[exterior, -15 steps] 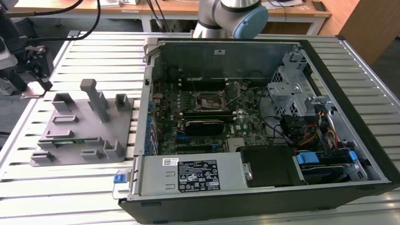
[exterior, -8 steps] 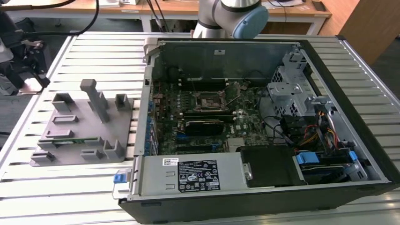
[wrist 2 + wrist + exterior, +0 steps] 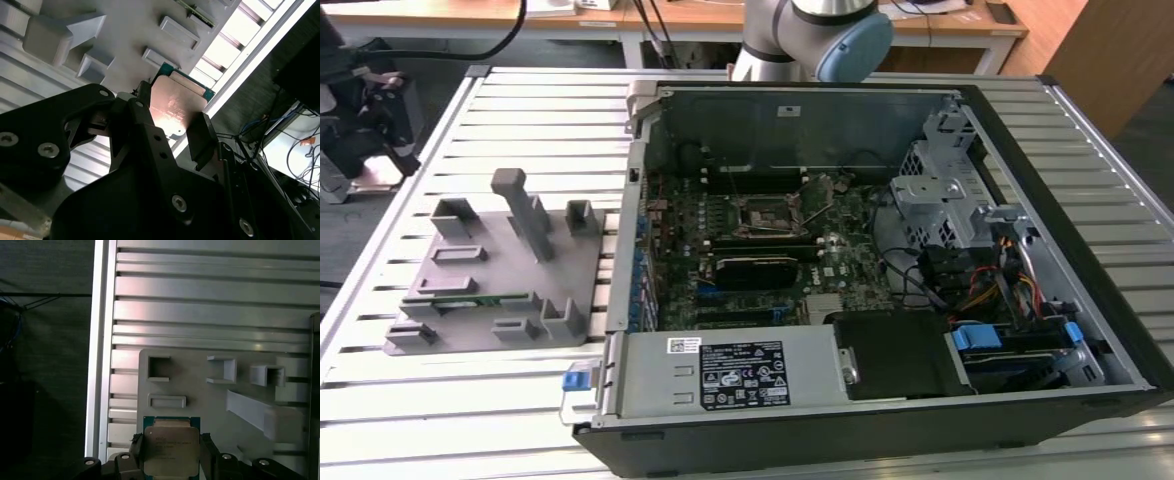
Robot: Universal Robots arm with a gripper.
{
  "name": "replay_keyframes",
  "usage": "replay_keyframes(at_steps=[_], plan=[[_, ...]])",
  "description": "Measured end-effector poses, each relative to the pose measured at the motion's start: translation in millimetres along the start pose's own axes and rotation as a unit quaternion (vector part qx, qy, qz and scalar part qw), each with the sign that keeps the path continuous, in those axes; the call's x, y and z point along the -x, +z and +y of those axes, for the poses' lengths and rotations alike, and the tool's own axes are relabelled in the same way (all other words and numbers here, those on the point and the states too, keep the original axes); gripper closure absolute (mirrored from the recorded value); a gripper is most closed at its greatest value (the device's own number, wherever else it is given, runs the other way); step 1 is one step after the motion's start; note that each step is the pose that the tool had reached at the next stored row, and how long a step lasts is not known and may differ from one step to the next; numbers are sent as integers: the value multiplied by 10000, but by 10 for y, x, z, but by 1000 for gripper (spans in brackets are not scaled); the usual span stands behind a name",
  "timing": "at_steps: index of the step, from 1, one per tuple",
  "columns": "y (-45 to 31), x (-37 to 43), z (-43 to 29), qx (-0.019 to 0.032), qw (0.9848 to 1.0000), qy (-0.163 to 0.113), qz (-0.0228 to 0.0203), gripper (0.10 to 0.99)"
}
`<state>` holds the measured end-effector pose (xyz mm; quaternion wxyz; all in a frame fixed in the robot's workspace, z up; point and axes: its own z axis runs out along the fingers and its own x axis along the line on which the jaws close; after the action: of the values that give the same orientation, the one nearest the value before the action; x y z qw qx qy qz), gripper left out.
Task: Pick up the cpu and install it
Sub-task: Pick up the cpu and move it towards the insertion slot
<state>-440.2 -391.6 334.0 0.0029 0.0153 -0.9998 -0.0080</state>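
Silver cpu (image 3: pixel 171 442) clamped in gripper (image 3: pixel 171 452) over grey plate (image 3: pixel 200 390), pick-up step apparently done, carry in hand; install likely needs square alignment over the socket (image 3: pixel 767 212).

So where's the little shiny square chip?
In both wrist views the small silvery square chip is clamped in the black tool, over an edge of the grey plastic holder plate.

pincer (image 3: pixel 171 446) grips cpu (image 3: pixel 171 440); grey fixture plate (image 3: pixel 200 390) beneath; slatted table (image 3: pixel 210 290)

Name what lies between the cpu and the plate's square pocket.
A low rectangular frame on the grey plate separates cpu and pocket, in the first wrist view.
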Motion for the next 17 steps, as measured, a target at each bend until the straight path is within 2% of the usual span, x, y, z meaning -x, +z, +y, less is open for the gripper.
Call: replay_keyframes(at_steps=[8, 17], plan=[[-128, 0, 16, 0, 10000, 0, 0, 553], [-184, 5, 36, 0, 10000, 0, 0, 553]])
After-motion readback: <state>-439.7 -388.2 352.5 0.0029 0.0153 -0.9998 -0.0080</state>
